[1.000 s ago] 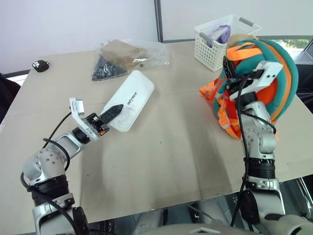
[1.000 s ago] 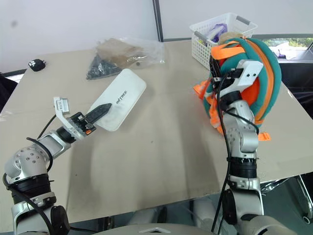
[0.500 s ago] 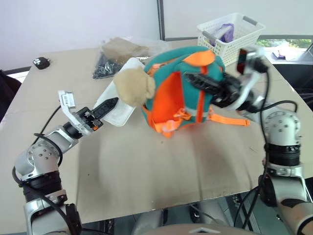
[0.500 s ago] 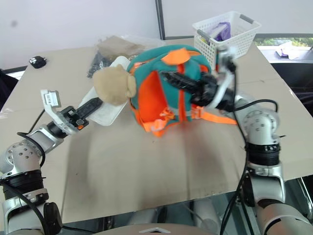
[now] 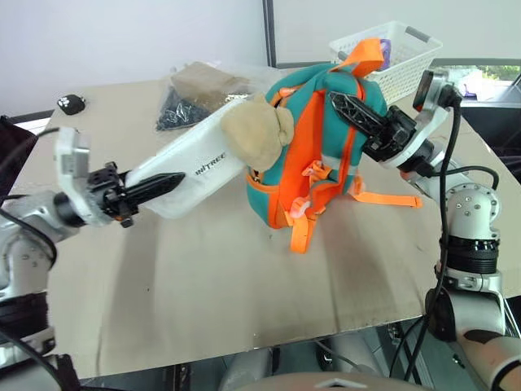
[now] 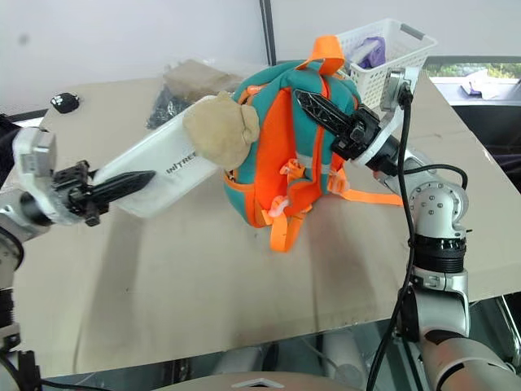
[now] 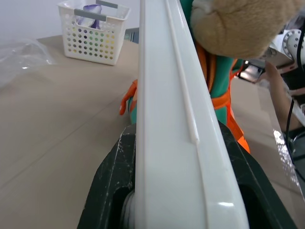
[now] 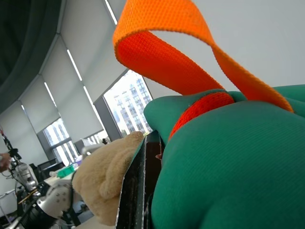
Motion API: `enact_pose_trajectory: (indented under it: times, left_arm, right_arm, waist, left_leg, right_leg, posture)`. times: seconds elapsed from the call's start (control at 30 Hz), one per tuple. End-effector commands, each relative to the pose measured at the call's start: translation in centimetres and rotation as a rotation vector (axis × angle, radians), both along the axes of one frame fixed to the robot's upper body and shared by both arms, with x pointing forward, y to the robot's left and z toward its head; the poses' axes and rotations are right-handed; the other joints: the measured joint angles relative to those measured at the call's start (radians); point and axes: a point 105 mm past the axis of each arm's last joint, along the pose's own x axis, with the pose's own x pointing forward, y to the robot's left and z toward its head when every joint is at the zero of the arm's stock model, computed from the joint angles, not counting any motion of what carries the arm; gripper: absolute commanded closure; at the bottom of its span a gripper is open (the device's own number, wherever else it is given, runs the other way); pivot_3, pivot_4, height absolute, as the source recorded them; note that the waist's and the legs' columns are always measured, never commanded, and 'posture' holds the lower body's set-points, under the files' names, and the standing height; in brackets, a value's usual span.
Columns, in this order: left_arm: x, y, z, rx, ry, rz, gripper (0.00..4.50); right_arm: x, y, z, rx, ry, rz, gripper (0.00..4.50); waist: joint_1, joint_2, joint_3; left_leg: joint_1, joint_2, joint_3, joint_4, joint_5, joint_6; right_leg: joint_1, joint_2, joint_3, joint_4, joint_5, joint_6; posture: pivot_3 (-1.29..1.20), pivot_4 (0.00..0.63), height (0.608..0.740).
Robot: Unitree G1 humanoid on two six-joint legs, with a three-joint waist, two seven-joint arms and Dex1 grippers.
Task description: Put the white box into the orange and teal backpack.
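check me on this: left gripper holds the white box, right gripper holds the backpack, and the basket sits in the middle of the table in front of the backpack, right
Not quite. The basket stands at the far edge of the table, behind the backpack, as the left eye view shows. The rest holds: the left gripper grips the white box, and the right gripper grips the backpack.

The white box (image 5: 195,171) tilts above the table, its far end touching the orange and teal backpack (image 5: 313,155). The backpack stands upright mid-table.

white box (image 5: 194,169), orange and teal backpack (image 5: 321,138), tan plush toy (image 5: 254,130), white lattice basket (image 5: 397,57)
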Motion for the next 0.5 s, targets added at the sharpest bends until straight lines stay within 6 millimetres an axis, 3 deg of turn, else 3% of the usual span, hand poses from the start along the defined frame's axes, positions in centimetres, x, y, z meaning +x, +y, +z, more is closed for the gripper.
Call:
enact_pose_trajectory:
  times: [0.03, 0.23, 0.37, 0.5]
  left_arm:
    - [-1.6, 0.3, 2.9, 0.022, -0.092, -0.041, 3.38]
    - [-2.4, -0.8, 2.2, 0.059, -0.073, -0.069, 3.38]
    - [-3.1, -1.8, 3.9, 0.024, -0.109, -0.105, 3.38]
    - [-3.6, -1.1, 6.0, -0.042, -0.168, -0.060, 3.38]
  right_arm:
    - [0.0, -0.2, -0.1, -0.013, -0.035, -0.052, 4.40]
    - [-0.1, 0.4, -1.2, -0.025, -0.024, -0.050, 4.40]
    - [0.2, 0.4, -2.0, -0.029, -0.012, -0.068, 4.40]
    - [0.8, 0.6, -2.7, -0.044, -0.007, -0.101, 4.40]
  waist:
    - [0.001, 0.000, 0.000]
    - [-0.001, 0.001, 0.000]
    - [0.002, 0.001, 0.000]
    - [-0.003, 0.001, 0.000]
  left_leg:
    - [0.000, 0.000, 0.000, 0.000, 0.000, 0.000]
    - [0.000, 0.000, 0.000, 0.000, 0.000, 0.000]
    - [0.000, 0.000, 0.000, 0.000, 0.000, 0.000]
    - [0.000, 0.000, 0.000, 0.000, 0.000, 0.000]
  right_leg:
    - [0.000, 0.000, 0.000, 0.000, 0.000, 0.000]
    - [0.000, 0.000, 0.000, 0.000, 0.000, 0.000]
    - [0.000, 0.000, 0.000, 0.000, 0.000, 0.000]
    - [0.000, 0.000, 0.000, 0.000, 0.000, 0.000]
  posture:
    - [0.00, 0.150, 0.740]
    - [0.00, 0.150, 0.740]
    - [0.00, 0.150, 0.740]
    - [0.00, 0.150, 0.740]
